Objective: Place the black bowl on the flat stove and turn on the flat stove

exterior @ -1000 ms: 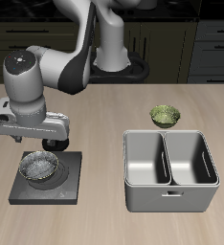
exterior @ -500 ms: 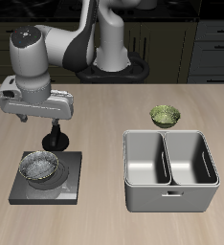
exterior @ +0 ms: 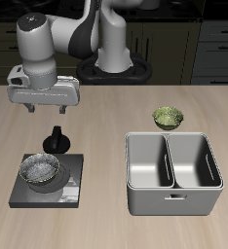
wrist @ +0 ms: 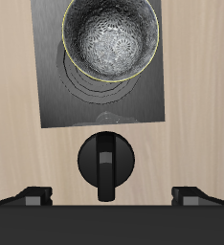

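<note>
Jaws [exterior: 46, 108] spread apart, empty, arm raised over knob [exterior: 56, 140], black bowl [exterior: 41, 170] on flat stove [exterior: 73, 177]

Even, soft-shadowed, sharp simulator lighting

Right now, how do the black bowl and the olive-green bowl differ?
Colour: the black bowl is shiny grey-silver inside with a thin yellow-gold rim; the olive-green bowl is green throughout.
Place: the black bowl sits on the flat stove; the olive-green bowl rests on the bare table behind the grey basin.
Shared: both are small, round, upright and of like size.
</note>
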You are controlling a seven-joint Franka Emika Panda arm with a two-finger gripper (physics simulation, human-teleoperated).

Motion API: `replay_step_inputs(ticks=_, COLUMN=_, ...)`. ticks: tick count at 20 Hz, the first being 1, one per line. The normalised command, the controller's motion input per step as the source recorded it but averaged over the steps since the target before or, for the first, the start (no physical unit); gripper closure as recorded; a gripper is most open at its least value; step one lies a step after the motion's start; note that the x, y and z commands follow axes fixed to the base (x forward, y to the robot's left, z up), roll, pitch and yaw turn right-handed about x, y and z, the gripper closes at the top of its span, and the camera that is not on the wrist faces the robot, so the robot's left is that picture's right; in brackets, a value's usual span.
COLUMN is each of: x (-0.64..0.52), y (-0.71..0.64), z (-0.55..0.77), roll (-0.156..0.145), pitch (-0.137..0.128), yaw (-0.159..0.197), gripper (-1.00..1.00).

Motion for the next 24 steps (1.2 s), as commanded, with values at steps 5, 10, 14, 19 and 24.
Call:
replay_step_inputs(ticks=5, x=-0.29, y=0.04, z=-0.02, roll=0.012, pitch=-0.036, yaw=0.05, gripper=-1.0)
replay_step_inputs(ticks=10, x=-0.31, y=0.04, z=0.08, roll=0.006, pitch=-0.077, yaw=0.058, gripper=-1.0)
replay_step_inputs(ticks=14, x=-0.27, y=0.16, z=-0.03, roll=0.022, pitch=-0.034, yaw=0.01, gripper=-1.0)
replay_step_inputs(ticks=19, x=-0.2, y=0.05, z=0.0, roll=-0.013, pitch=-0.028, yaw=-0.004, gripper=-1.0)
replay_step_inputs(ticks=24, x=-0.11, y=-0.05, z=0.09, roll=-0.007, pitch=-0.058, yaw=0.003, gripper=-1.0)
